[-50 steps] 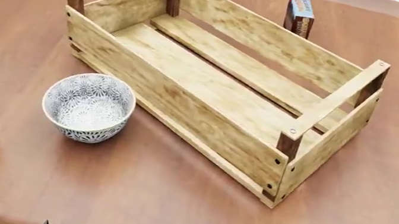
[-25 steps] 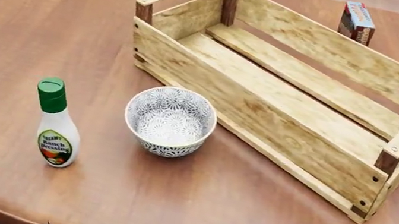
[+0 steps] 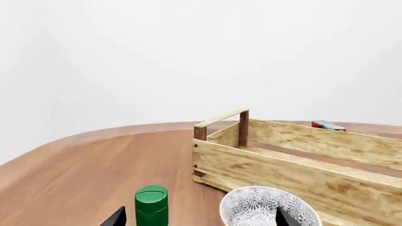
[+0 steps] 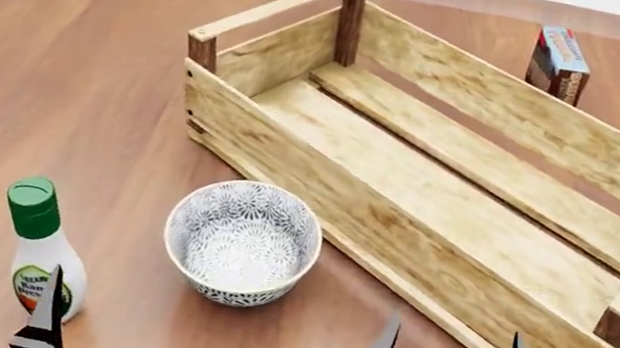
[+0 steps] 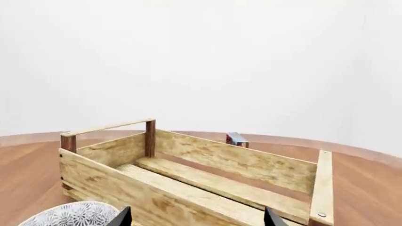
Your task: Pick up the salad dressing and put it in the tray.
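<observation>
salad dressing (image 4: 40,251) left of bowl (image 4: 240,241) | tray (image 4: 433,189) behind bowl | box (image 4: 558,64) behind tray

Tray (image 4: 323,176) — pale, rough-grained wood. Bench (image 4: 75,81) — smooth, reddish, faintly glossy wood. Dressing (image 4: 45,258) cap looks like green plastic.

The ranch dressing bottle (image 4: 43,255) – white, green-capped – stands upright near the desk's (image 4: 75,81) front-left edge; the pale slatted wooden crate (image 4: 322,181) sits empty – angled across the desk's middle.
</observation>
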Controlling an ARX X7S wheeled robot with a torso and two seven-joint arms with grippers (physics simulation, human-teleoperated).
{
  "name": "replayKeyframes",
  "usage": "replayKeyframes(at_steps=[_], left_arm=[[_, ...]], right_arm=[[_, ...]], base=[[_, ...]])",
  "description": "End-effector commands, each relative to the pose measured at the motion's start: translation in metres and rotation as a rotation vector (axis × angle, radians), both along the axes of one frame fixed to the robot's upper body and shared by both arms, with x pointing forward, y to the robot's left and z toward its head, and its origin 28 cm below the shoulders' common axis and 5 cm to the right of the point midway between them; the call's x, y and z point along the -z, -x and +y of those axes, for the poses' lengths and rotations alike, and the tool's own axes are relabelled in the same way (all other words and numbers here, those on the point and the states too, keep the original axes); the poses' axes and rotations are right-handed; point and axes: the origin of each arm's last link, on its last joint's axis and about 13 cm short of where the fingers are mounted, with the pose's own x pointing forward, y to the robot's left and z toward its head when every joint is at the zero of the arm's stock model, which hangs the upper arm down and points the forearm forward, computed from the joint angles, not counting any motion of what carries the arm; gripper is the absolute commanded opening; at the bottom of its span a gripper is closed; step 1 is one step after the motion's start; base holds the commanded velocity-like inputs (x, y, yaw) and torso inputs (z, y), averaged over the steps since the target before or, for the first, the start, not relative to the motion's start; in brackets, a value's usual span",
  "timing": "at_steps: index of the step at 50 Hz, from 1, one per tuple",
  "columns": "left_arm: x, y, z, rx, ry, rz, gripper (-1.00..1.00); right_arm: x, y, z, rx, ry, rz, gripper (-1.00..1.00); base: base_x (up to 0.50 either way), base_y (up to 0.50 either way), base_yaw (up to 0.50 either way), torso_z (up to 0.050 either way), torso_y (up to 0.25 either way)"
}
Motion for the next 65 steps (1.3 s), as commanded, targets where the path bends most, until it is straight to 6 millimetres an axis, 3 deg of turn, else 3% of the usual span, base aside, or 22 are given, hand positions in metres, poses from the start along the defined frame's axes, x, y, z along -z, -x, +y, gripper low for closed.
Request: replayKeyframes(at_steps=[1,37,46,65], left_arm=[[-0.0418,0.0080,0.0010,0.035,0.007,-0.090,1.00],[-0.0426,0.0087,0.0045,-0.002,0.039,-0.103,1.00],[-0.0413,0.0082,0.0044,-0.005,0.038,-0.102,1.00],[-0.0417,0.0078,0.0045,-0.010,0.037,-0.107,1.00]], right_arm=[[-0.0442,0.0018,-0.0077,0.060,0.005,-0.092,1.00],[-0.0473,0.0089,-0.0099,0.042,-0.027,-0.115,1.00],[-0.0456,0.0098,-0.0112,0.044,-0.045,-0.160,1.00],[-0.0470,0.0115,-0.0120,0.032,-0.051,-0.182,1.00]], base=[[0.50,-0.06,0.00,0.000,0.000],[0.50,-0.06,0.00,0.000,0.000],[0.00,0.00,0.00,0.000,0.000],[0.00,0.00,0.50,0.000,0.000]])
